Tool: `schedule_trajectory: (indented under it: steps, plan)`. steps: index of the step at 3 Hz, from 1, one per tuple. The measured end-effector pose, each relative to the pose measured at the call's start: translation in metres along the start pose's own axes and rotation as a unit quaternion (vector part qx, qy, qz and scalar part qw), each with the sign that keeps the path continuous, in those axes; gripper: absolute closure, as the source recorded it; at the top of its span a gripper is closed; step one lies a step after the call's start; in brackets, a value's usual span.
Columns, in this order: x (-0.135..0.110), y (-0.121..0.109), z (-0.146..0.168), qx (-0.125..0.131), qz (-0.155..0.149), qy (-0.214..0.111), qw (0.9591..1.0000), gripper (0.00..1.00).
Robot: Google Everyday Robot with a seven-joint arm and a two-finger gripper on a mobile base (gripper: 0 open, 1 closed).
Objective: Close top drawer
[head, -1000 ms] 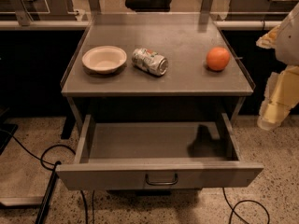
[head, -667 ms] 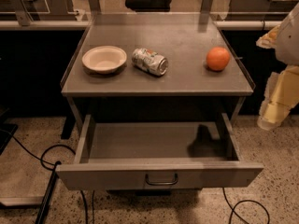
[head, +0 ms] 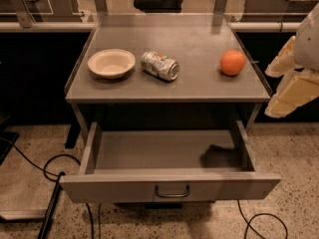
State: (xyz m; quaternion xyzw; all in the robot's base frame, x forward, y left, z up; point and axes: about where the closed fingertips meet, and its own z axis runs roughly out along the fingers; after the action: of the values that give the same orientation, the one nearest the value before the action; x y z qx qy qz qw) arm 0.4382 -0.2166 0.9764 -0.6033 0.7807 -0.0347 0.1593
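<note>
The top drawer is a wide shallow grey metal drawer. It stands pulled far out of the cabinet toward me and its inside is bare. A small dark loop handle sits at the centre of its flat front panel. My gripper shows as cream-coloured parts at the right edge of the camera view. It is higher than the cabinet top, to the right of the cabinet, and apart from the drawer. The lower drawers are hidden below the open one.
The cabinet top carries a white bowl, a crushed silver can on its side, and an orange. Black cables and a dark pole lie on the speckled floor at left. Another cable lies at lower right.
</note>
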Motion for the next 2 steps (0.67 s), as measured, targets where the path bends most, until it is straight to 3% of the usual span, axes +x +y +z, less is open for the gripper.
schedule_trajectory:
  steps: [2]
  plan:
    - [0.0000,0.0000,0.0000,0.000,0.000,0.000,1.0000,0.88]
